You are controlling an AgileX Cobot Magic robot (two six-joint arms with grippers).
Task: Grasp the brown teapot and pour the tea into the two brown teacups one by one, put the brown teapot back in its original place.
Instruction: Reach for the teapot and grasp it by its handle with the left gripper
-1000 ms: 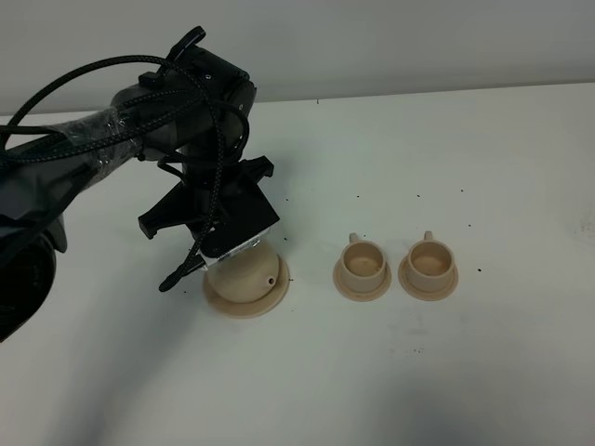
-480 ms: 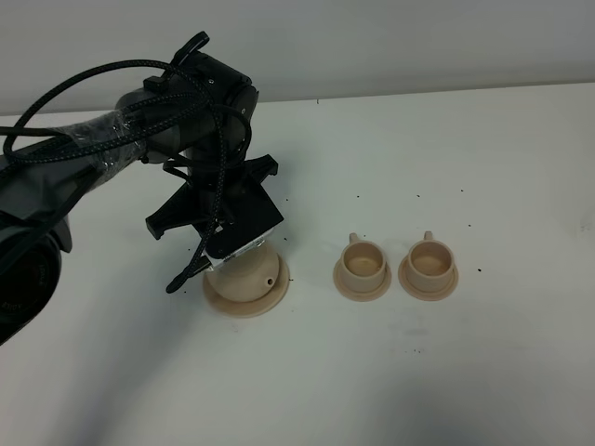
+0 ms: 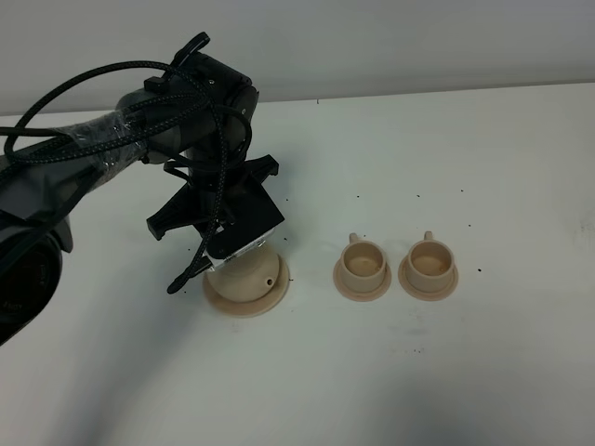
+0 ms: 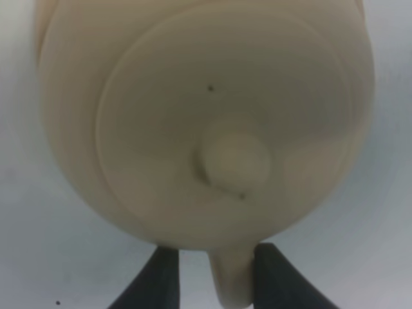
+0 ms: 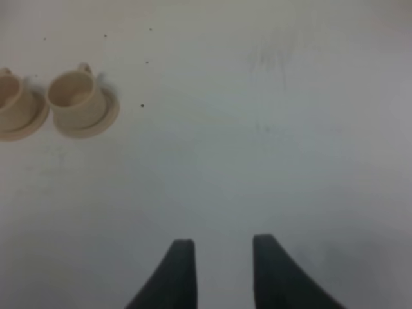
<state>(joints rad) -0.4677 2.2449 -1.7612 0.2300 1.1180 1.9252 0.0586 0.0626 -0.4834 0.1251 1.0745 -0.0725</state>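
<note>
Teapot [image 3: 245, 277] sits on its wide saucer [image 3: 221, 303], at 9 o'clock from the near cup [image 3: 361, 264] and far cup [image 3: 429, 259], well apart from both on the white worktop [image 3: 483, 362]. Nothing lifted or poured yet, by the look of it. Spout [image 3: 271, 279] points to about 4 o'clock, the cups' side, which puts the handle toward 10 o'clock, where the left arm [image 3: 130, 139] comes in. The arm's wrist block covers the lid (the high view hides the fingers entirely). The left wrist view fills that gap. Left pincer [image 4: 215, 254] is spread, a dark finger [image 4: 158, 283] on either side of the loop handle [image 4: 229, 283]. A sliver of worktop shows beside the handle, so flanking, not pinching. Likely reason: the handle is the one narrow part to take, the body being too broad. Lid knob [image 4: 233, 161] is plain here. Right pincer [image 5: 223, 244] is also spread, holding nothing, parked over bare worktop well apart from the cups. The high view shows nothing of that arm.
</note>
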